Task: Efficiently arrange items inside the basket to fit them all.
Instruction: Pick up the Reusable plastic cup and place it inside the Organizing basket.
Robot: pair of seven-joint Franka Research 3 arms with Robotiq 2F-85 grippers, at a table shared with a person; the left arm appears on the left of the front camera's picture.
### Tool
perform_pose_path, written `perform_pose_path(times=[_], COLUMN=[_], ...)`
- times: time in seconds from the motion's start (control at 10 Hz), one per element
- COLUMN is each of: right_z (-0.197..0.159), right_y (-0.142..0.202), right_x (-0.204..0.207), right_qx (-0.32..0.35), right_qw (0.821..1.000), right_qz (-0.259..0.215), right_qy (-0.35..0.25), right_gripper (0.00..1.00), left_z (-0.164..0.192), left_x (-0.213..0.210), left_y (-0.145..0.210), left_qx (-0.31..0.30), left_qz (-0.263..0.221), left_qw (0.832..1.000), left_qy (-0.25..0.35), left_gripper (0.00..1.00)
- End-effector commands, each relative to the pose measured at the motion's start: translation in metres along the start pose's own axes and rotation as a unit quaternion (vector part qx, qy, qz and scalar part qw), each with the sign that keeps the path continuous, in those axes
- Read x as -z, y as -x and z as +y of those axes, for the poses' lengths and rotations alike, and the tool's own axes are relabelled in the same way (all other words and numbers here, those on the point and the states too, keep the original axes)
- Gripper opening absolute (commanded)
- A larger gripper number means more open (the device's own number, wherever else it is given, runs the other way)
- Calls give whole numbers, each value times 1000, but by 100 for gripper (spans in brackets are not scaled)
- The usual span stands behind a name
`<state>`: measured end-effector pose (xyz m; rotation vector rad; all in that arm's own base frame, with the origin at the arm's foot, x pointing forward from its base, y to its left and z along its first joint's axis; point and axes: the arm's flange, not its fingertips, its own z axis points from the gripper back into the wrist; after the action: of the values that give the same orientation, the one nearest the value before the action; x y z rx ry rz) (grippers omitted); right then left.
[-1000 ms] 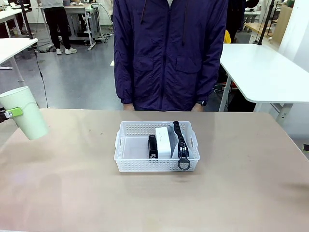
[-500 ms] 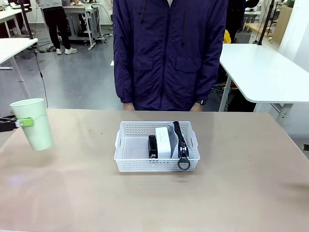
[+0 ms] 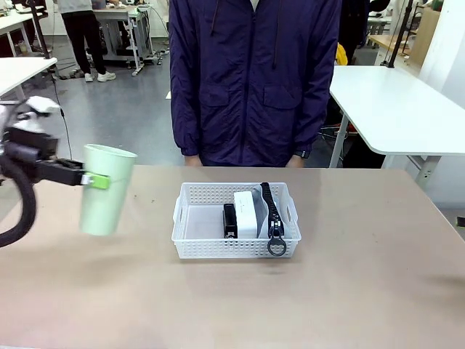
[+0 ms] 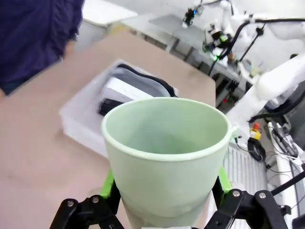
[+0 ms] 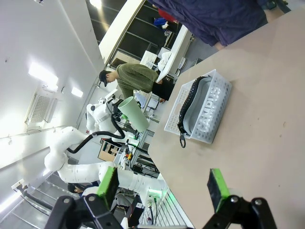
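since the earlier frames the pale green cup (image 3: 105, 189) has travelled from the table's far left edge toward the middle, carried by the left gripper (image 3: 93, 179), whose arm now reaches well into the front view. its green pads (image 4: 108, 185) pinch the cup on two opposite sides below the rim, and the cup hangs upright above the tabletop, near the white basket (image 3: 187, 218) but left of it and not yet over it. inside the basket the small black stapler (image 3: 229, 220), the white box (image 3: 246, 214) and the grey zip pouch (image 3: 274, 215) stand on edge, packed against the right side, leaving the left part bare. three of four items look placed; what remains is setting the cup into that free space. the right gripper (image 5: 163, 187) stands spread wide, holding nothing, well away from the basket.
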<state>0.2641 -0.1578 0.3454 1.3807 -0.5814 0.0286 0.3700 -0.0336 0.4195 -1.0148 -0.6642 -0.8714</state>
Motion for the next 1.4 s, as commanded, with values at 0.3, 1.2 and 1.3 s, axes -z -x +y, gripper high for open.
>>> perform_pose_path(times=[0.3,1.2,1.3], right_z=[4,4,4], right_y=[-1,-1,-1], right_x=[1,1,1], right_qx=[3,3,3], right_qw=[1000,1000,1000], right_qz=[-6,-6,-6], right_qy=[-6,-6,-6], right_gripper=[100,100,100], left_z=[-47,-47,-45], left_x=[87,120,123], left_y=[-94,-100,-105], left_qx=[-156,-196,-210], left_qz=[111,140,142], left_qw=[966,948,946], left_qy=[-174,-208,-201], left_gripper=[91,91,91])
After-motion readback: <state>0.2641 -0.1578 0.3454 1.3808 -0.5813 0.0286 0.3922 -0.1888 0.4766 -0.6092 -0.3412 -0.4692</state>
